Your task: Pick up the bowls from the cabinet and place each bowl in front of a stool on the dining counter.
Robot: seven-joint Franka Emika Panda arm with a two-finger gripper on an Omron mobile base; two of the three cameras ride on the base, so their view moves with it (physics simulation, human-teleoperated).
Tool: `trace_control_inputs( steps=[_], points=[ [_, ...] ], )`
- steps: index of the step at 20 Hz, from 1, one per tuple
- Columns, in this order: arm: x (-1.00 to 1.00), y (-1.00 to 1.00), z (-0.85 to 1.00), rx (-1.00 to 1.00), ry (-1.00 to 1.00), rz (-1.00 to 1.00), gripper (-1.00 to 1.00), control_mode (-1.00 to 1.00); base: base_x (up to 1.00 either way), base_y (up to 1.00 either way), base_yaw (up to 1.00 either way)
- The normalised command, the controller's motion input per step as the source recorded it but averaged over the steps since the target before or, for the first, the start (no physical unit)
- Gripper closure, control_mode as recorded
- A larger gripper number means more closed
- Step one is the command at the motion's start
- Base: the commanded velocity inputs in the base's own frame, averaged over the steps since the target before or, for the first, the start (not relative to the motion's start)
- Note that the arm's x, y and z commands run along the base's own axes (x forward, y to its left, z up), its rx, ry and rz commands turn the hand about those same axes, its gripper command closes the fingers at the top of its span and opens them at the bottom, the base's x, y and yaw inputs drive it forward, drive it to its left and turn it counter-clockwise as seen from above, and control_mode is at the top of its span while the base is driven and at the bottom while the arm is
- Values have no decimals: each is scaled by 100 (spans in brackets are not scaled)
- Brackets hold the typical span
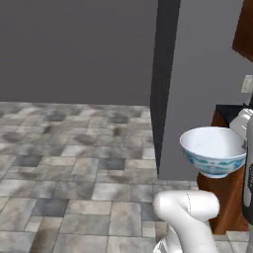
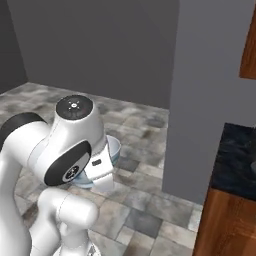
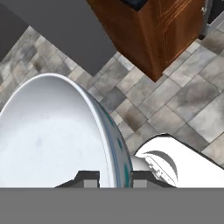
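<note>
the bowl (image 1: 213, 155) is held in the air above the tiled floor (image 1: 69, 163), with its rim clamped between the two tips of the gripper (image 3: 113, 178). behind the bowl a wall (image 1: 202, 74) is seen. to the right of the bowl a lower cabinet (image 1: 228, 192) is placed, with a worktop (image 2: 236, 162) on it.

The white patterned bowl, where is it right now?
The white patterned bowl is held in the gripper by its rim, up over the tiled floor, beside the grey wall.
</note>
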Motion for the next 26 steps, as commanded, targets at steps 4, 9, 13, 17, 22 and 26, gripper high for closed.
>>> trace_control_inputs(
  steps=[4,9,13,17,22,26],
  points=[
    [0,0,0,0,0,0,100,100,75,78,31],
    [0,0,0,0,0,0,100,100,92,51,40],
    [0,0,0,0,0,0,100,100,100,9,48],
    [0,0,0,0,0,0,100,100,100,0,57],
    [0,0,0,0,0,0,100,100,100,0,62],
    [0,0,0,0,0,0,100,100,100,0,63]
  ],
)
